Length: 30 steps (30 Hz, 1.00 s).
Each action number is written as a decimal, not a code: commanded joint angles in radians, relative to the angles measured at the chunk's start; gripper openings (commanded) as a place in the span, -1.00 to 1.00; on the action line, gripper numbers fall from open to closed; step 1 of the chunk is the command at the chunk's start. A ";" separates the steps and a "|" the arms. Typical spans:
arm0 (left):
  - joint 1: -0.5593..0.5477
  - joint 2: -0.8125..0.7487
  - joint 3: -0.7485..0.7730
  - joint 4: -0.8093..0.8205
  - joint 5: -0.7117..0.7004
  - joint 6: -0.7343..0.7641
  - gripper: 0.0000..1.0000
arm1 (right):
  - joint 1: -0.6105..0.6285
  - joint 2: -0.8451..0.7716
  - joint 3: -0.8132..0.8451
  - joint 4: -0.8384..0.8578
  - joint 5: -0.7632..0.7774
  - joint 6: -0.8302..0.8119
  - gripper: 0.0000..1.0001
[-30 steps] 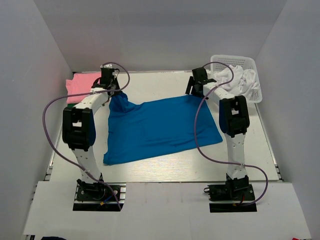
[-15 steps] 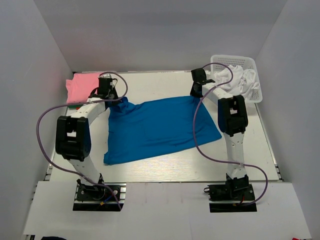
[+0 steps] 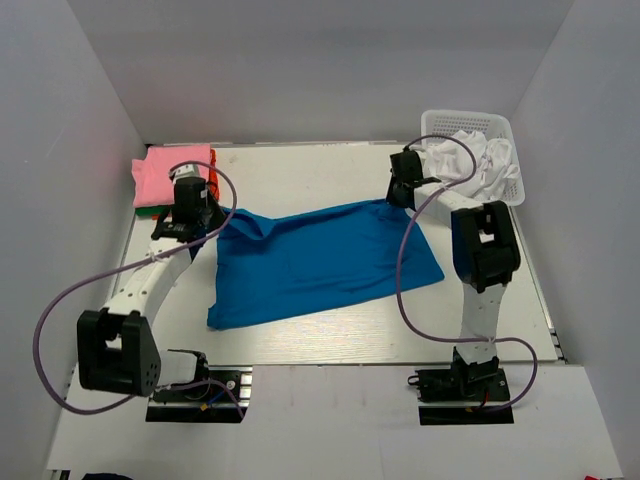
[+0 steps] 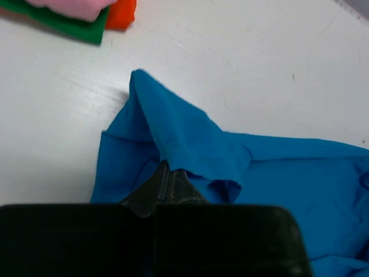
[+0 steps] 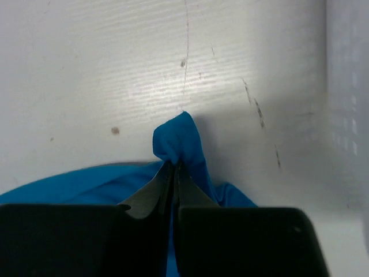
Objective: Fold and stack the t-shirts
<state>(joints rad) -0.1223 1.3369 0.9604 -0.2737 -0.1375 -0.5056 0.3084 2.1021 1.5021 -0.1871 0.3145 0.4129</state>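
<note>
Left arm and right arm reach forward, jaws pinched closed.

The left arm and the right arm are both slim white links joined by chunky black housings. A thin purple cable loops along each one to a black base plate, bolted at the near edge of the desk, with small coloured wires. The left gripper and the right gripper each have a broad matte-black body and dark grey, wedge-shaped fingers.
</note>
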 commanded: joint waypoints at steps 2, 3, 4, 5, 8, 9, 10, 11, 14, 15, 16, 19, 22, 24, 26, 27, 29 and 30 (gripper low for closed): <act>-0.016 -0.154 -0.094 -0.073 -0.004 -0.111 -1.00 | 0.009 -0.184 -0.137 0.173 -0.026 -0.049 -0.94; -0.016 -0.178 -0.127 -0.087 0.006 -0.128 -1.00 | 0.012 -0.195 -0.166 0.207 -0.034 -0.054 -0.94; -0.016 -0.206 -0.143 -0.100 0.006 -0.146 -1.00 | 0.011 -0.206 -0.193 0.207 -0.029 -0.052 -0.94; -0.016 -0.264 -0.158 -0.143 -0.005 -0.165 -1.00 | 0.012 -0.240 -0.207 0.209 -0.034 -0.055 -0.94; -0.016 -0.353 -0.216 -0.235 -0.005 -0.229 -1.00 | 0.012 -0.292 -0.276 0.215 -0.040 -0.069 -0.94; -0.016 -0.413 -0.232 -0.258 -0.005 -0.256 -1.00 | 0.014 -0.306 -0.304 0.221 -0.043 -0.071 -0.94; -0.016 -0.441 -0.264 -0.281 0.004 -0.269 -1.00 | 0.014 -0.327 -0.328 0.221 -0.040 -0.068 -0.94; -0.016 -0.471 -0.279 -0.304 0.004 -0.286 -1.00 | 0.012 -0.338 -0.341 0.221 -0.045 -0.065 -0.94; -0.016 -0.576 -0.333 -0.384 0.056 -0.333 -1.00 | 0.012 -0.398 -0.416 0.236 -0.057 -0.054 -0.94; -0.016 -0.599 -0.342 -0.428 0.070 -0.333 -1.00 | 0.014 -0.431 -0.427 0.238 -0.055 -0.052 -0.94; -0.016 -0.620 -0.354 -0.456 0.081 -0.362 -1.00 | 0.015 -0.442 -0.469 0.233 -0.055 -0.055 -0.94; -0.016 -0.694 -0.387 -0.548 0.139 -0.389 -1.00 | 0.015 -0.505 -0.519 0.244 -0.052 -0.045 -0.91; -0.016 -0.713 -0.452 -0.570 0.281 -0.421 -1.00 | 0.014 -0.560 -0.633 0.256 -0.055 -0.011 -0.50; -0.016 -0.693 -0.480 -0.573 0.319 -0.421 -0.95 | 0.006 -0.570 -0.681 0.242 -0.046 0.056 -0.17; -0.025 -0.642 -0.456 -0.653 0.319 -0.432 -0.36 | 0.009 -0.585 -0.691 0.189 -0.035 0.087 0.64; -0.025 -0.630 -0.416 -0.715 0.290 -0.421 0.37 | 0.009 -0.600 -0.683 0.149 -0.017 0.095 0.80; -0.025 -0.621 -0.378 -0.765 0.259 -0.407 0.99 | 0.011 -0.616 -0.681 0.082 0.003 0.092 0.80; -0.025 -0.621 -0.343 -0.775 0.230 -0.407 1.00 | 0.008 -0.626 -0.675 0.069 0.026 0.093 0.80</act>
<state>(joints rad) -0.1440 0.7219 0.5213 -0.9520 0.1158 -0.9173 0.3164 1.5311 0.8146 -0.0566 0.2790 0.4698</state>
